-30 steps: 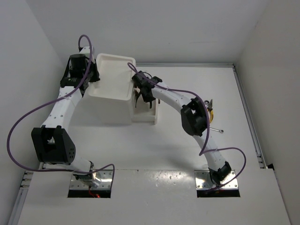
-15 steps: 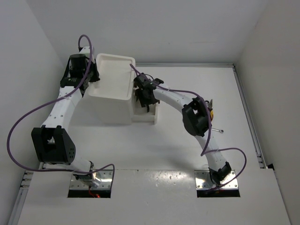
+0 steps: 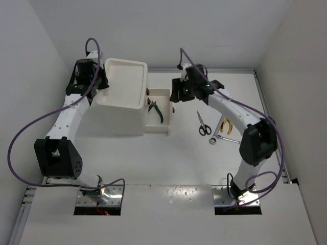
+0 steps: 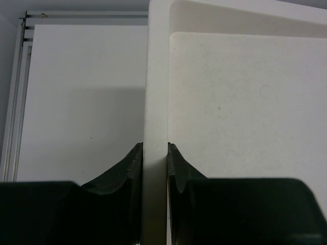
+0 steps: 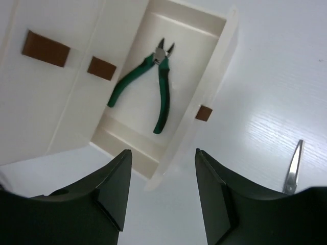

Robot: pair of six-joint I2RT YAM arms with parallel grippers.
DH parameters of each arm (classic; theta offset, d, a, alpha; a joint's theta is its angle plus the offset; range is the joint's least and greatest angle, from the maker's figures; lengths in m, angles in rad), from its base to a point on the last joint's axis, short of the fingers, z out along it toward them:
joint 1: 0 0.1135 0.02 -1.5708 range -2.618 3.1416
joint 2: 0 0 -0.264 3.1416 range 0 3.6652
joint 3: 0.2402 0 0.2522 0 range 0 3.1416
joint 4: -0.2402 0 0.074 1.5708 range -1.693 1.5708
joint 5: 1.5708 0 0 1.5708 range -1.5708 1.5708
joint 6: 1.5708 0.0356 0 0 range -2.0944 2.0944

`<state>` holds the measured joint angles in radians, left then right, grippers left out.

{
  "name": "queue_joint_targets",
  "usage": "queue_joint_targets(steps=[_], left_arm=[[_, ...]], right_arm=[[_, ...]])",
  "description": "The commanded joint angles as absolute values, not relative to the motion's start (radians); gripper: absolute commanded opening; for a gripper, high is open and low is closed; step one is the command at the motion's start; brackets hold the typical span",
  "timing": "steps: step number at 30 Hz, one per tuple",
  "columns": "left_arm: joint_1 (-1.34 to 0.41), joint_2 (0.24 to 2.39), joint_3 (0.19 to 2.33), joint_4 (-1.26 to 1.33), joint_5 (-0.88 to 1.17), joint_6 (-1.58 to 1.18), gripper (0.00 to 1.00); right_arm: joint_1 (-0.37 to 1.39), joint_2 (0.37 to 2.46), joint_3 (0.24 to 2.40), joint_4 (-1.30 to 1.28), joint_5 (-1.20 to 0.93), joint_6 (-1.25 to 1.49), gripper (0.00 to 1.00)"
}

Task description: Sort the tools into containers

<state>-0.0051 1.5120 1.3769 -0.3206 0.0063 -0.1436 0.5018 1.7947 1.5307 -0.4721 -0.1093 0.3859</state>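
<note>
The tall white box point(image 3: 118, 115) stands at the back left, with its shallow top tray point(image 3: 110, 69). One drawer point(image 3: 166, 127) is pulled out to the right, and the green-handled pliers point(image 3: 155, 111) lie in it. My right gripper point(image 3: 175, 96) is open and empty, above the table just right of the drawer. In the right wrist view the pliers point(image 5: 162, 97) lie inside the drawer point(image 5: 222, 56), ahead of my open gripper point(image 5: 162, 153). My left gripper point(image 4: 155, 148) is shut on the tray rim point(image 4: 156, 76). Black-handled scissors point(image 3: 203, 124), yellow-handled pliers point(image 3: 227, 125) and a silver wrench point(image 3: 225, 139) lie on the table.
Closed drawer fronts carry dark red handles point(image 5: 46, 48). The open drawer's own handle point(image 5: 203, 113) faces the table. A scissors blade point(image 5: 294, 166) shows at the right edge of the right wrist view. Walls close in the table at the back and both sides.
My right arm has drawn back out of the drawer, up and to the right, leaving the green-handled pliers inside. The loose tools on the right now show. The left arm has not moved.
</note>
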Motion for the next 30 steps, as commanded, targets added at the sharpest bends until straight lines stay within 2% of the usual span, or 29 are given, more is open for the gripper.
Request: queue_joint_targets(steps=[1,6,8,10,11,14,21,25,30], left_arm=[[0.002,1.58,1.325,-0.43,0.014,-0.204,0.0],[0.002,1.58,1.325,-0.43,0.014,-0.204,0.0],[0.002,1.571,1.325,-0.43,0.025,-0.195,0.0],[0.002,1.571,1.325,-0.43,0.035,-0.195,0.0],[0.002,1.571,1.316,-0.43,0.035,-0.195,0.0],[0.002,1.562,1.316,-0.43,0.035,-0.186,0.0],[0.011,1.571,1.316,-0.42,0.044,-0.186,0.0],[0.011,1.571,1.307,-0.42,0.044,-0.186,0.0],[0.011,1.571,1.298,-0.42,0.064,-0.186,0.0]], right_arm=[[0.381,1.781,1.453,-0.364,-0.383,0.409,0.53],[0.247,1.864,1.35,-0.217,-0.763,0.503,0.53],[0.212,1.948,1.316,-0.131,-0.941,0.619,0.47],[0.169,2.002,1.261,0.08,-1.027,0.736,0.42],[0.158,2.047,1.237,0.177,-1.099,0.878,0.41],[0.132,2.106,1.163,0.518,-1.158,1.076,0.36],[0.112,2.284,1.138,0.923,-1.207,1.46,0.35],[0.141,2.394,1.152,1.275,-1.207,1.713,0.35],[0.173,2.476,1.213,1.276,-1.198,1.755,0.35]])
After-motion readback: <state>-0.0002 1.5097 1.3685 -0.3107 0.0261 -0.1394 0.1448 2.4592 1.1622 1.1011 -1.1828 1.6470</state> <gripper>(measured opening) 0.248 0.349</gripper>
